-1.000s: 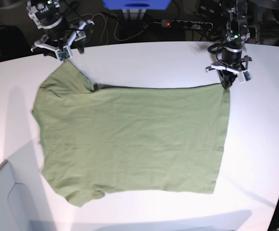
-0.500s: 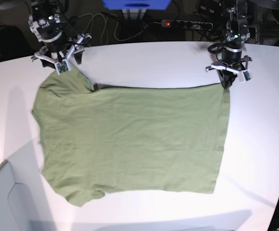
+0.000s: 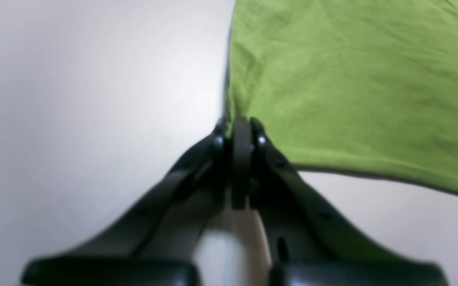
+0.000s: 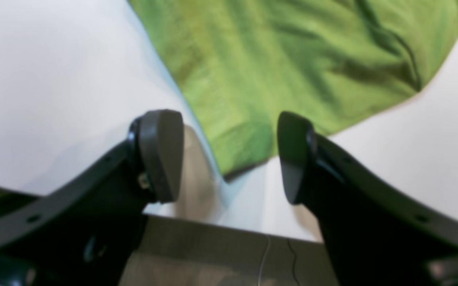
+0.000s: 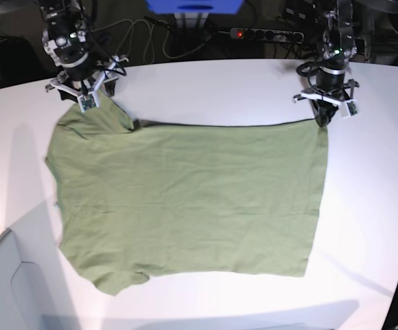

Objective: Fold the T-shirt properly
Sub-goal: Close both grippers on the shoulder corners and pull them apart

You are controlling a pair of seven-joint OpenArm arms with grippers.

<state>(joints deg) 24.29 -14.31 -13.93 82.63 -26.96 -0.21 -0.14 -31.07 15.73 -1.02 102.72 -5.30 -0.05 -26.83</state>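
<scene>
White and curved at its far rim, the table [image 5: 205, 79] carries the T-shirt [image 5: 185, 199] spread flat across its middle, with dark clutter, cables and a power strip [image 5: 266, 34] behind it. In the base view the shirt's long axis runs side to side: the sleeves and neck end lie toward that view's left, the straight hem toward its right, so the garment points collar-left, hem-right.

The left gripper [image 5: 324, 117] stands at the far hem corner; in its wrist view the fingers [image 3: 241, 135] are pressed together with the cloth's corner pinched between them, the shirt fanning away ahead and to the right of them.

The right gripper [image 5: 83, 96] hangs over the far sleeve tip. Its fingers [image 4: 161, 151] are spread well apart and hold nothing; the pointed sleeve corner lies on the table in the gap between them, slightly ahead, with the rest of the cloth running away forward and to the right.

That is the relation the next move appears to hinge on: the sleeve tip sits between the open fingers but below them, so the right arm, the nearer one to that end, likely needs to go down and close before both far corners can be carried along together
</scene>
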